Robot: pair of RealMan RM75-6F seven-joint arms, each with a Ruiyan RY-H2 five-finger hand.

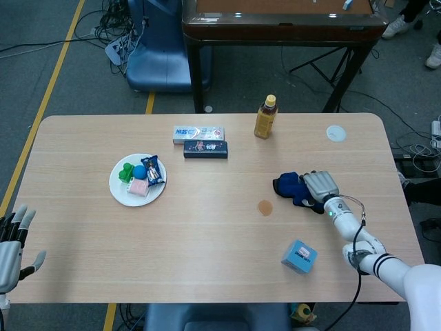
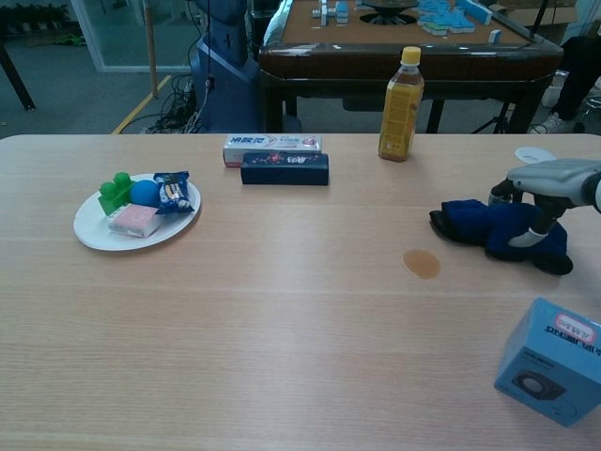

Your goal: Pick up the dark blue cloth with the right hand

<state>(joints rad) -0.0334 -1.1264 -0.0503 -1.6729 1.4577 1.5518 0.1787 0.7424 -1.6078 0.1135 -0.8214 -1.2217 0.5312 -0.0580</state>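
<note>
This looks like a robotics lab or test room set up in a plain indoor hall. A pale wooden tabletop (image 1: 207, 234) stands on a grey floor (image 1: 62, 62) marked with a yellow tape line (image 1: 52, 83). At the far left, a tangle of black cables (image 1: 114, 27) lies beside a blue chair. Behind the tabletop stands a dark brown mahjong-style table (image 2: 404, 47) carrying light blue tiles (image 2: 451, 14). More loose cables (image 1: 431, 155) trail at the right edge.
</note>
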